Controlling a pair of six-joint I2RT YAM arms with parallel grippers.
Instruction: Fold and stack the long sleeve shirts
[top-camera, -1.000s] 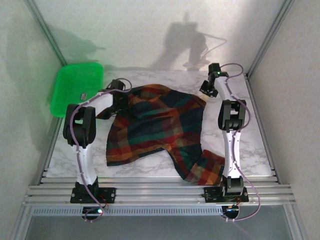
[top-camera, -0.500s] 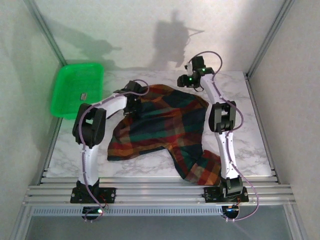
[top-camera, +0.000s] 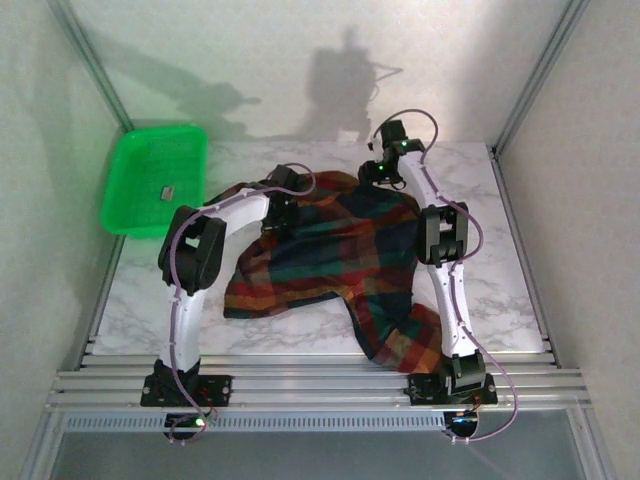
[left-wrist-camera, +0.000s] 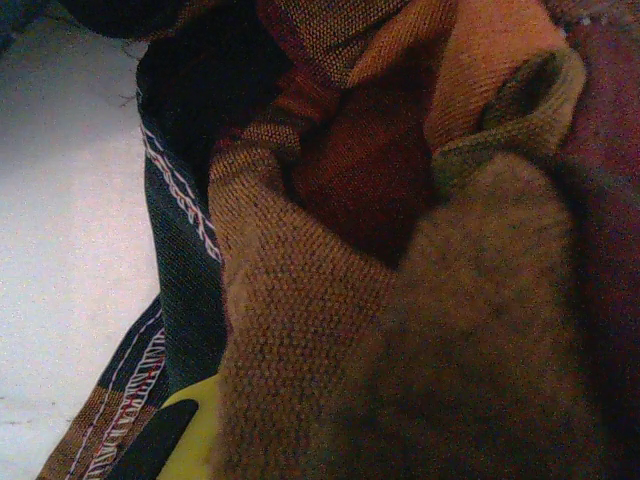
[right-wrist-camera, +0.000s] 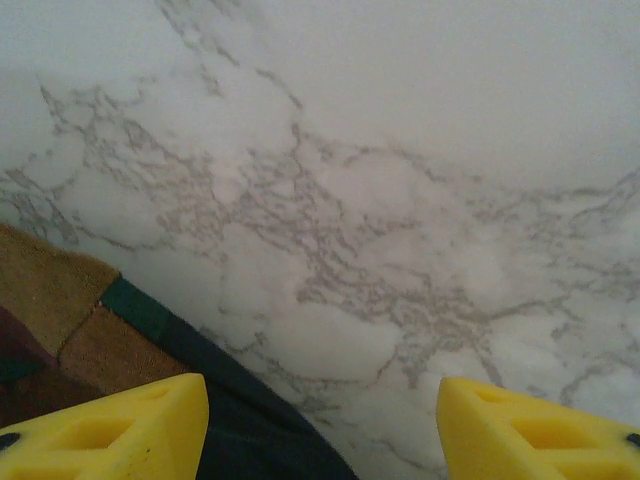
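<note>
The shirt (top-camera: 330, 250) lies crumpled in the middle of the table (top-camera: 500, 280), a soft woven plaid in dark green, red, orange and navy. Its body is spread in loose folds, and one sleeve trails toward the near edge, ending just beside the right arm's base. Close up in the left wrist view the cloth shows a coarse, nubbly weave, with pale stitching along a dark hem, and it is bunched into thick ridges. The left gripper (top-camera: 283, 208) sits at the shirt's far left edge, clenched on a gather of this fabric, with cloth pressed right against its yellow finger (left-wrist-camera: 195, 425). The right gripper (top-camera: 375, 172) hangs at the far right edge of the shirt with its jaws spread and grasping nothing. Its two blunt yellow fingertips (right-wrist-camera: 120, 425) stand well apart, with bare marble between them and a navy-and-tan corner of the shirt beneath the left one. The table is white marble with grey veining, smooth and matte. A bright green plastic tray (top-camera: 120, 200), rectangular with rounded corners, rests at the far left corner, apart from the shirt, with a small grey object (top-camera: 167, 190) inside. Plain white walls enclose the space, framed by slanting aluminium posts (top-camera: 95, 65), and ribbed metal rails (top-camera: 320, 385) run along the near edge under both arm bases.
</note>
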